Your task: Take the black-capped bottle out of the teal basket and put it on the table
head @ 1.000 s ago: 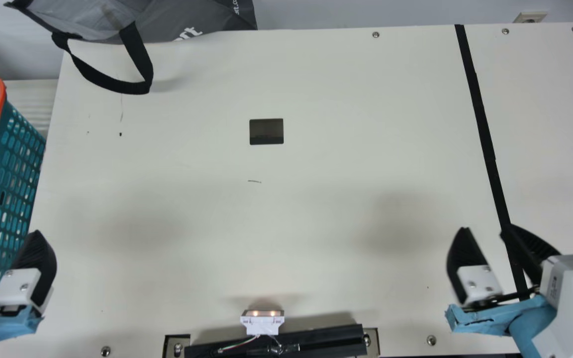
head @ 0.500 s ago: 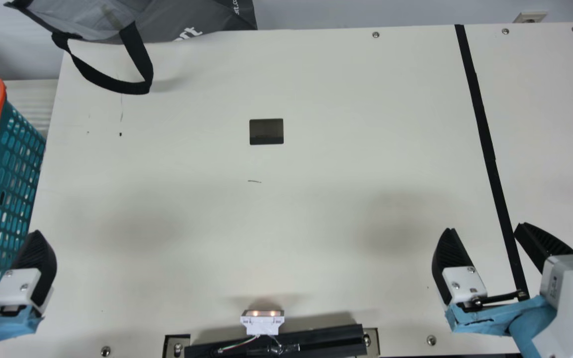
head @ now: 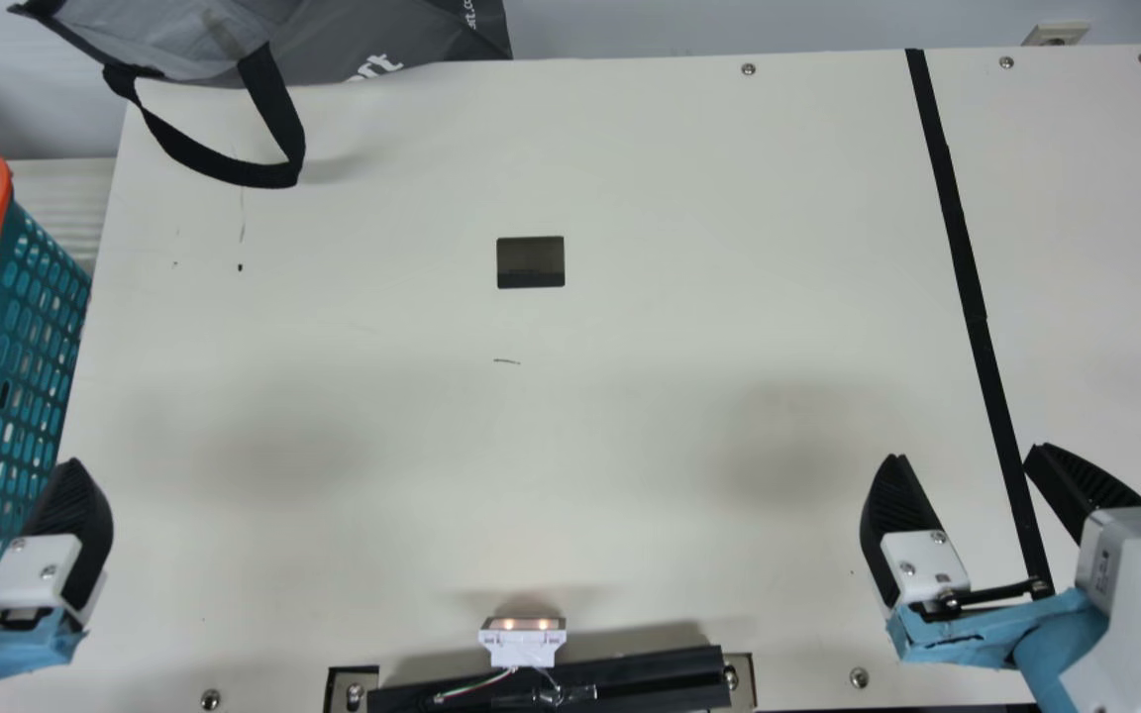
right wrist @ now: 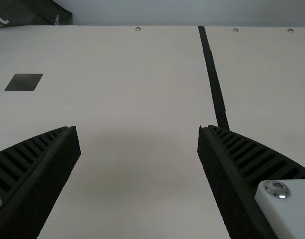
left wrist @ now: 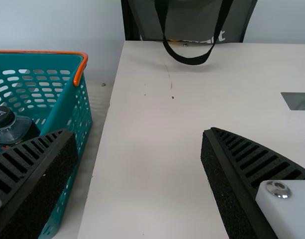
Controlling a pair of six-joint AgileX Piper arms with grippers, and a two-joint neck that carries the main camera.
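Note:
My left gripper [head: 67,525] is at the main view's lower left, beside the teal basket [head: 6,327]. In the left wrist view my left gripper [left wrist: 140,134] stands open with nothing between its fingers. The teal basket [left wrist: 67,107] holds the black-capped bottle [left wrist: 14,130], partly hidden behind one finger. My right gripper [head: 965,456] is open and holds nothing at the main view's lower right, above the cream table [head: 630,416]. The right wrist view shows my right gripper [right wrist: 138,130] with its fingers wide apart over bare tabletop.
A grey bag [head: 363,40] with a black strap lies at the table's back left. A dark rectangle [head: 531,262] marks the table's middle. Black tape [head: 962,248] runs down the right side. A small lit device [head: 522,642] sits at the front edge.
My right gripper's fingers have spread wider apart since the earliest picture. My left gripper and the basket have kept still.

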